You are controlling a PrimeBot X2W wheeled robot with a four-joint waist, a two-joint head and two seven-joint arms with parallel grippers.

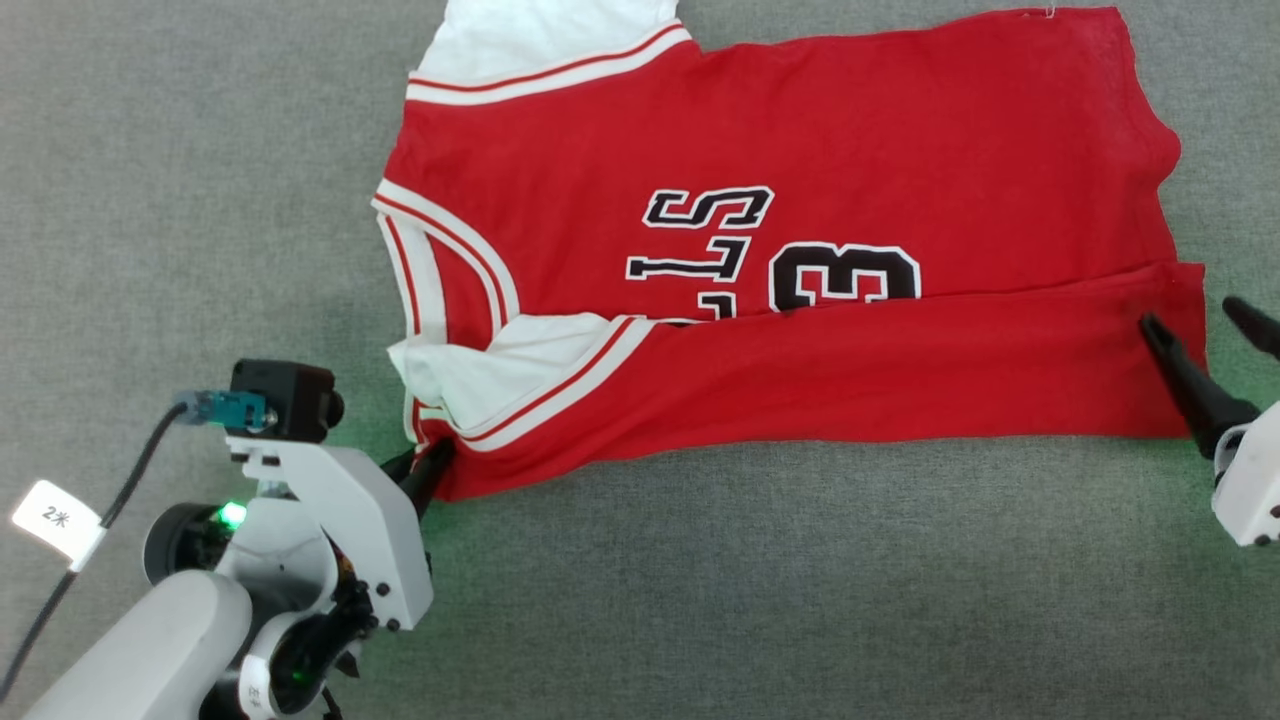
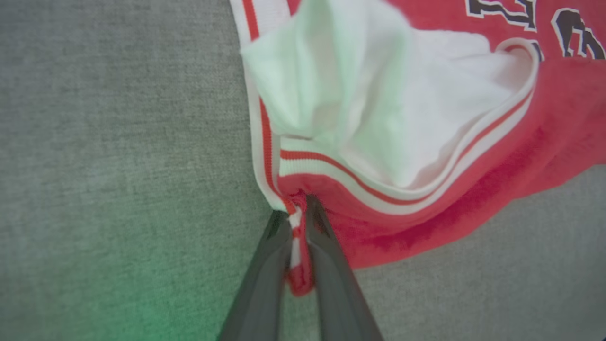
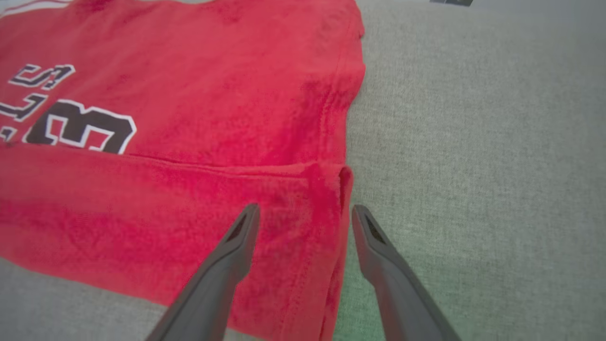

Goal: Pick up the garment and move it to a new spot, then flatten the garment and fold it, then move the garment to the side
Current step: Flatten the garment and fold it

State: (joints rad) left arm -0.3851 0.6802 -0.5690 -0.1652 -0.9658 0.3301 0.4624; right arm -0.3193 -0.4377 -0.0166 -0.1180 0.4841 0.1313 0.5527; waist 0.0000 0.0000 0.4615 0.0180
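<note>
Head view evenly and diffusely lit, sharp, with faint shadow under the garment point(image 1: 800, 130) near edge. A green LED point(image 1: 232, 515) glow tints the grey surface point(image 1: 700, 600) near both wrists. Wrist views softer; white sleeve point(image 2: 331, 71) close to lens is blurred in left wrist view

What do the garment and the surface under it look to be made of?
By its look, the garment is a soft matte knit, perhaps cotton or polyester: it folds limply and shows a slightly fuzzy texture. The surface looks like matte grey woven or felt-like cloth, with a fine speckled grain.
</note>
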